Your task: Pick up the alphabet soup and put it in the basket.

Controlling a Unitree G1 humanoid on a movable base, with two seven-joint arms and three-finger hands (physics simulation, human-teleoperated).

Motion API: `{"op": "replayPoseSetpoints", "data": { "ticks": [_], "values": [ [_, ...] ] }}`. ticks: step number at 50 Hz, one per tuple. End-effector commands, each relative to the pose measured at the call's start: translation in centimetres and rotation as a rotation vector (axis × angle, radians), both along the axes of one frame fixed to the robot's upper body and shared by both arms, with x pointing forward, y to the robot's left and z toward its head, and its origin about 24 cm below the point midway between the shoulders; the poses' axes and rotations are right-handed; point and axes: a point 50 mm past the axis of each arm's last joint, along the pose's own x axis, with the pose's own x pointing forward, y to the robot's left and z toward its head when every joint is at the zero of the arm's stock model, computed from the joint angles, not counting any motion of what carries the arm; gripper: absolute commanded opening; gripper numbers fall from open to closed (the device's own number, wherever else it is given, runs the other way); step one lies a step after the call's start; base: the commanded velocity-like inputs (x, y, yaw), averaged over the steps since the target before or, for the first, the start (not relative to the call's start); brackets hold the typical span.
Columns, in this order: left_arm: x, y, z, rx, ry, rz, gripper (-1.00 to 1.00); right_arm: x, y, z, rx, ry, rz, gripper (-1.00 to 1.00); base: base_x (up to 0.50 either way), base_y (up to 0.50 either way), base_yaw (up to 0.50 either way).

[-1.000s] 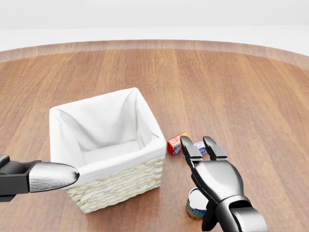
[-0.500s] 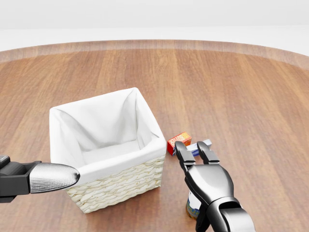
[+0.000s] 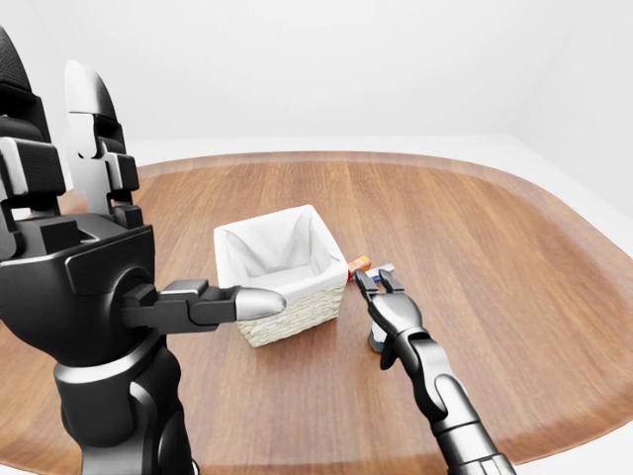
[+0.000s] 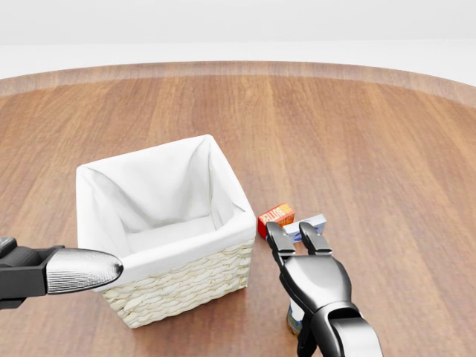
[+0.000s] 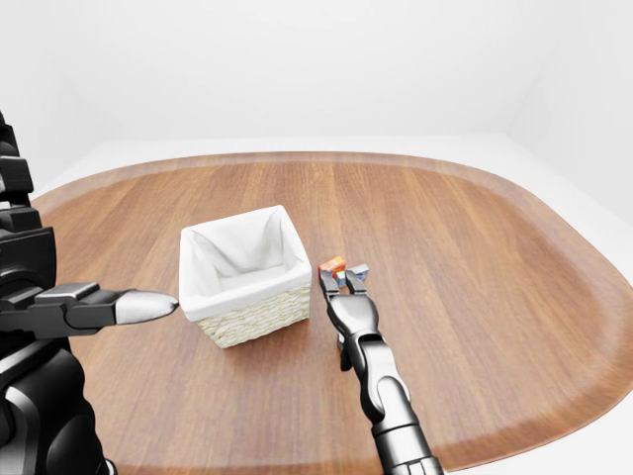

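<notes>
The alphabet soup can (image 4: 293, 320) stands on the table to the right of the basket, and only a sliver of it shows under my right hand. My right hand (image 4: 291, 236) hangs right over the can, open, its fingers stretched toward the top of the head view. The wicker basket (image 4: 186, 286) with a white cloth liner sits left of centre and holds nothing. My left hand (image 4: 82, 269) reaches in from the left edge, open, its silver fingertip beside the basket's left corner without touching it.
A small red box (image 4: 276, 218) and a blue-and-white box (image 4: 311, 222) lie just past my right fingertips, close to the basket's right wall. The round wooden table (image 4: 357, 134) stretches wide around them, with its rim showing in the eye views.
My right hand has slid left and lower in the head view, now covering nearly all of the can. The left hand, basket and boxes have stayed put.
</notes>
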Motion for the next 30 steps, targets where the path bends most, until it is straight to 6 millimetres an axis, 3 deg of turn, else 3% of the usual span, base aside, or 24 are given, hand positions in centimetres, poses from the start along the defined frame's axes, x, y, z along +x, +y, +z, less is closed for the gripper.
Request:
{"op": "replayPoseSetpoints", "data": {
  "ticks": [1, 8, 19, 30],
  "values": [
    [0.3, 0.0, 0.0, -0.003, 0.004, -0.002, 1.00, 0.5, -0.2, -0.8, -0.006, 0.013, -0.004, 1.00, 0.00, 0.00, 0.00],
    [0.2, -0.1, 0.0, -0.008, 0.004, -0.007, 1.00, 0.7, 0.2, -0.5, -0.008, -0.018, 0.008, 1.00, 0.00, 0.00, 0.00],
    [0.3, -0.2, -0.1, 0.008, 0.013, -0.008, 1.00, 1.2, -0.9, -2.5, 0.001, 0.020, -0.038, 1.00, 0.00, 0.00, 0.00],
    [0.3, -0.2, -0.2, 0.011, 0.015, -0.007, 1.00, 1.7, -1.3, -2.7, -0.004, 0.009, -0.057, 1.00, 0.00, 0.00, 0.00]
  ]
}}
